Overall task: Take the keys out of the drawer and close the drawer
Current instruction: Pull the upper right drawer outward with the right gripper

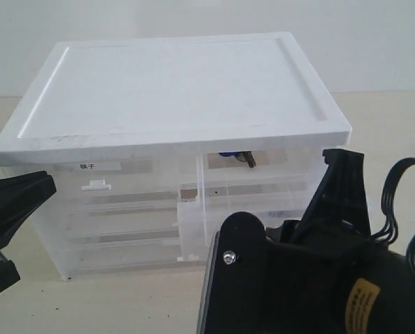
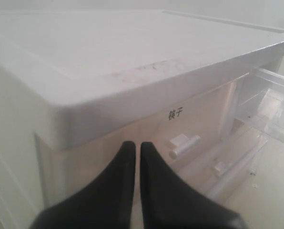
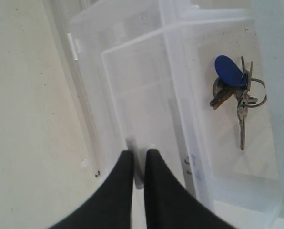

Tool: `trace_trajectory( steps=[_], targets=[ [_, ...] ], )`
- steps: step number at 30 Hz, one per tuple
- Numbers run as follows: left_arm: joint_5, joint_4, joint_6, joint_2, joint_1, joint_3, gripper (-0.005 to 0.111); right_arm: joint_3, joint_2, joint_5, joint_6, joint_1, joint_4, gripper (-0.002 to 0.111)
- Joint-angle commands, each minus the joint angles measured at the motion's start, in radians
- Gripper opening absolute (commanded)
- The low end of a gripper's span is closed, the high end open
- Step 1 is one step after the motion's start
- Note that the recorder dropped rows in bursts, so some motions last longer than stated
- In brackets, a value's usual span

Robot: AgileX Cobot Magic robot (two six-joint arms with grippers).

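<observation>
Left gripper (image 2: pixel 134 144) is hovering at the left front corner of the drawer cabinet (image 1: pixel 124 233). Its black tapered fingers are pressing almost together, with only a thin slit between them and nothing in it. Just ahead of it, the labelled half-width drawer (image 2: pixel 149 131) is sitting shut, its dark-printed label (image 2: pixel 176 114) showing above a small white tab handle (image 2: pixel 185 145). A thick, matte white lid (image 1: pixel 173 76) is lying flat over the translucent, glossy plastic walls and overhanging the drawer fronts. Further right, the drawer (image 3: pixel 218 160) is standing pulled out. The keys (image 3: pixel 239 102) are lying on its clear floor close under the lid's edge: thin silver keys on a ring with a round blue fob (image 3: pixel 229 70). Right gripper (image 3: pixel 139 153) is hanging over clear plastic beside that drawer, its black fingers closed together and empty, away from the keys. A speckled beige tabletop (image 3: pixel 32 95) is showing alongside.
</observation>
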Motion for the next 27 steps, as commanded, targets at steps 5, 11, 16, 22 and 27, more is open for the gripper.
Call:
trace_trajectory(
  steps=[5, 11, 16, 22, 27],
  targets=[
    [0.004, -0.016, 0.008, 0.005, 0.002, -0.005, 0.005, 0.005, -0.037, -0.047, -0.063, 0.001, 0.099, 0.0],
    [0.004, -0.032, 0.015, 0.005, 0.002, -0.005, 0.005, 0.005, -0.118, -0.07, -0.094, 0.001, 0.155, 0.0],
    [0.004, -0.032, 0.017, 0.005, 0.002, -0.005, 0.005, 0.005, -0.167, -0.07, -0.21, 0.001, 0.286, 0.0],
    [0.004, -0.032, 0.019, 0.005, 0.002, -0.005, 0.005, 0.003, -0.211, -0.072, -0.297, 0.001, 0.34, 0.0],
    [0.004, -0.032, 0.019, 0.005, 0.002, -0.005, 0.005, -0.067, -0.268, 0.006, -0.246, -0.001, 0.306, 0.02]
  ],
)
